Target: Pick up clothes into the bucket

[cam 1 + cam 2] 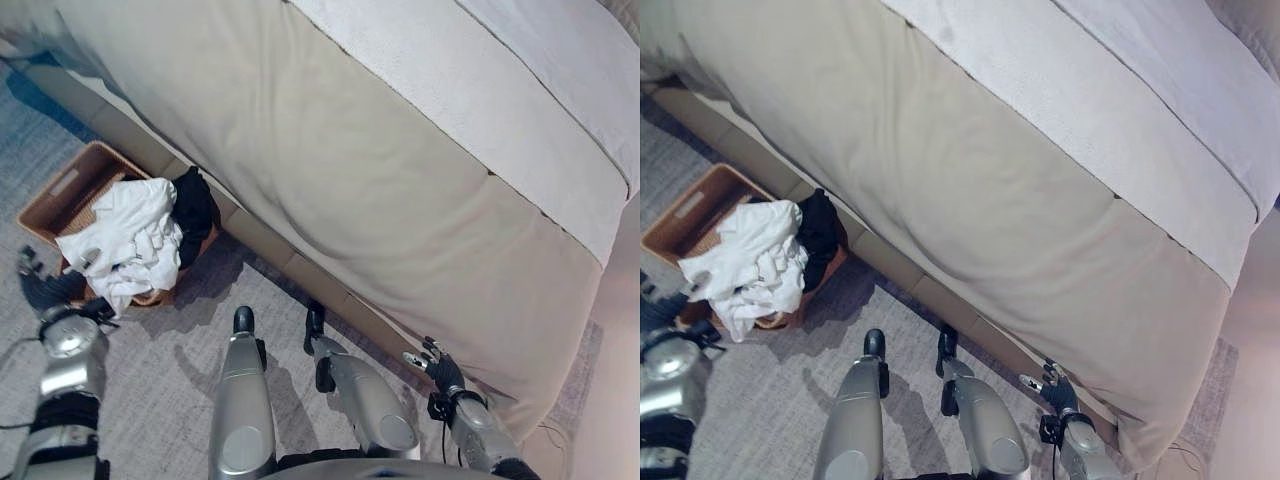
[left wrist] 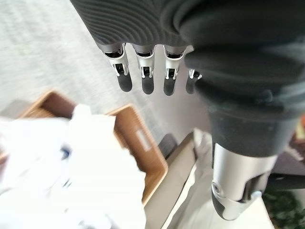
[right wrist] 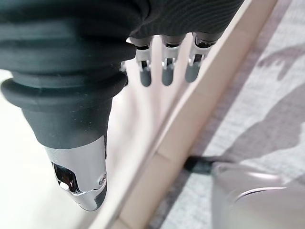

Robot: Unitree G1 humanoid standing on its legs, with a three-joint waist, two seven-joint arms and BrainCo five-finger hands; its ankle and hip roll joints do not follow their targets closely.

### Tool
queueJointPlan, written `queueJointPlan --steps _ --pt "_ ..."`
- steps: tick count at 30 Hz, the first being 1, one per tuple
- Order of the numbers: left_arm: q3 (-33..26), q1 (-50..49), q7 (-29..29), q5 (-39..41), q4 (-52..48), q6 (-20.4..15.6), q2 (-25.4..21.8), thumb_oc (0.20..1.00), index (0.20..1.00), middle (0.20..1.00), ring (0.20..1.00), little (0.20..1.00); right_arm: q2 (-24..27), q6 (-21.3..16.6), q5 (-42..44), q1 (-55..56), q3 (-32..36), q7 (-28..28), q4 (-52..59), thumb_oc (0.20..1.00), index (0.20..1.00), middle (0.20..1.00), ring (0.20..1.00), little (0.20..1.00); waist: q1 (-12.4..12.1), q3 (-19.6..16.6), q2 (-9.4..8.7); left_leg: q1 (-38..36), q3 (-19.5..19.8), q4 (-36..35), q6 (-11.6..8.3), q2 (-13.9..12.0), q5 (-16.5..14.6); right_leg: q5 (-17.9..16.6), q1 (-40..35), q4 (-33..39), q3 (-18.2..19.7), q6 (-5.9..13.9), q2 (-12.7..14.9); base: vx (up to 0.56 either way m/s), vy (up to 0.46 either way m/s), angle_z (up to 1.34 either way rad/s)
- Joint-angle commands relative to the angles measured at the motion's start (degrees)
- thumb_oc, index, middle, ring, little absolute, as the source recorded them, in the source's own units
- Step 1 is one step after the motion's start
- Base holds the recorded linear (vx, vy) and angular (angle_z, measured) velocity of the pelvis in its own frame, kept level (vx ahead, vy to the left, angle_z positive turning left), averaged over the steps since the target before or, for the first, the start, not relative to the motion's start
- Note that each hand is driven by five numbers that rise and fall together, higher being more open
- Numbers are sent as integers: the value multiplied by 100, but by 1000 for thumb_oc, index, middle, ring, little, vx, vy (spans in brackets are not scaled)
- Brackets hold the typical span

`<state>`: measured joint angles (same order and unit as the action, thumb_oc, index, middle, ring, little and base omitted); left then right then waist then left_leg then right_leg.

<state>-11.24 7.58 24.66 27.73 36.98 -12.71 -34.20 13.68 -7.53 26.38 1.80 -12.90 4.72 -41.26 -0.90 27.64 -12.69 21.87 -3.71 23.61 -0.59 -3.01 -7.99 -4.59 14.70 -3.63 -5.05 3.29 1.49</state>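
- Basket sat on the carpet just ahead of the left hand, against the bed base.
- White clothes were heaped over its rim, a black garment on the side farther from that hand.
- Left hand's fingers hung straight, holding nothing, beside the basket.
- Right hand was beside the bed's edge, fingers loosely extended, empty.

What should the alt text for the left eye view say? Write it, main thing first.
A brown basket on grey carpet beside a beige-covered bed overflows with white clothes and a black garment. The left hand hangs open beside the basket; the right hand is open by the bed.
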Motion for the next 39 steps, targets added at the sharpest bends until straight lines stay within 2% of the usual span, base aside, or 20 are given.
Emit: queueJointPlan --steps 1,2,4,7,8,9,11,12,14,17,19,23,29,32,35,39 --pt "64 -97 -358 -79 -196 -222 305 1000 1000 1000 1000 1000 416 -23 -212 -37 286 105 186 1000 1000 1000 1000 1000 24 -131 448 -249 199 -175 38 260 122 92 -159 -170 63 414 463 111 5 1" --pt "187 -287 -649 -53 -85 -188 559 1000 1000 1000 1000 1000 469 4 -274 -40 444 75 28 1000 1000 1000 1000 1000 73 -277 611 -485 174 -415 8 298 204 163 -248 -209 61 386 469 112 5 0" --pt "228 -313 -764 38 49 -180 691 1000 1000 1000 1000 1000 500 2 -324 -30 488 84 -15 1000 1000 1000 1000 1000 107 -358 669 -599 159 -588 -10 326 299 182 -283 -204 52 373 483 91 -38 -5" --pt "437 -521 -1149 107 296 -100 1039 1000 1000 1000 1000 1000 605 26 -573 18 696 106 -273 1000 1000 1000 1000 1000 180 -642 931 -968 156 -993 -78 336 458 334 -480 -214 29 321 453 130 -75 2" --pt "542 -687 -1333 105 290 -84 1204 1000 1000 1000 1000 1000 723 59 -1034 60 731 157 -364 1000 1000 1000 1000 1000 219 -819 1098 -1180 192 -1257 -126 323 582 438 -605 -223 -6 283 404 94 -117 3" --pt "543 -693 -1333 104 287 -85 1209 1000 1000 1000 1000 1000 727 58 -1036 65 732 157 -363 1000 1000 1000 1000 1000 224 -816 1100 -1198 196 -1277 -128 325 591 439 -618 -220 -10 282 406 96 -137 10" --pt "639 -826 -1550 125 407 -30 1413 1000 1000 1000 1000 1000 856 87 -1294 159 789 147 -590 1000 1000 1000 1000 1000 285 -1076 1274 -1441 250 -1600 -214 242 780 577 -813 -213 -110 217 351 72 -120 11" --pt "641 -828 -1550 125 407 -31 1415 1000 1000 1000 1000 1000 859 86 -1293 162 789 147 -591 1000 1000 1000 1000 1000 288 -1072 1276 -1454 254 -1615 -216 243 787 578 -823 -209 -114 216 351 50 -125 6" --pt "779 -914 -1739 116 594 34 1600 1000 1000 1000 1000 1000 859 82 -1165 229 882 36 -795 1000 1000 1000 1000 1000 357 -1259 1413 -1645 299 -1890 -314 140 985 687 -982 -176 -206 161 280 11 -166 12" --pt "854 -943 -1890 167 777 89 1721 1000 1000 1000 1000 1000 890 40 -994 231 918 -97 -871 1000 1000 1000 1000 1000 397 -1360 1466 -1716 294 -1944 -374 74 1057 750 -1091 -143 -257 120 239 2 -133 23" --pt "915 -980 -2020 96 989 113 1815 1000 1000 1000 1000 1000 984 -51 -1348 234 811 -55 -932 1000 1000 1000 1000 1000 418 -1440 1480 -1798 255 -1902 -410 -2 1048 798 -1231 -98 -278 75 184 13 -168 -3" --pt "1150 -1152 -2184 -318 1556 264 2099 1000 1000 1000 1000 1000 1055 50 -1584 273 685 -234 -1391 1000 1000 1000 1000 1000 403 -1600 1409 -2007 223 -1733 -459 -83 997 844 -1622 76 -326 -6 95 43 -154 0" --pt "1181 -1211 -2128 -576 2151 396 2280 1000 1000 1000 1000 1000 880 129 -1373 273 724 -296 -1711 1000 1000 1000 1000 1000 414 -1718 1351 -2205 206 -1698 -485 -119 969 872 -1921 214 -370 -49 47 21 -67 4" --pt "1352 -1246 -2032 -1234 2466 482 2266 1000 1000 1000 1000 1000 787 176 -1371 272 679 -301 -1853 1000 1000 1000 1000 1000 410 -1790 1314 -2320 201 -1678 -475 -111 922 880 -2076 272 -375 -63 34 7 -16 2" --pt "1388 -1276 -1960 -1483 2671 546 2280 1000 1000 1000 1000 1000 723 197 -1422 279 641 -273 -1948 1000 1000 1000 1000 1000 408 -1828 1309 -2402 188 -1742 -466 -111 918 879 -2152 296 -405 -61 28 5 -3 1" --pt "1409 -1308 -1935 -1520 2813 568 2346 1000 1000 1000 1000 1000 614 218 -1419 265 639 -205 -2016 1000 1000 1000 1000 1000 419 -1887 1302 -2496 184 -1898 -456 -120 935 878 -2217 318 -454 -47 44 1 6 3"
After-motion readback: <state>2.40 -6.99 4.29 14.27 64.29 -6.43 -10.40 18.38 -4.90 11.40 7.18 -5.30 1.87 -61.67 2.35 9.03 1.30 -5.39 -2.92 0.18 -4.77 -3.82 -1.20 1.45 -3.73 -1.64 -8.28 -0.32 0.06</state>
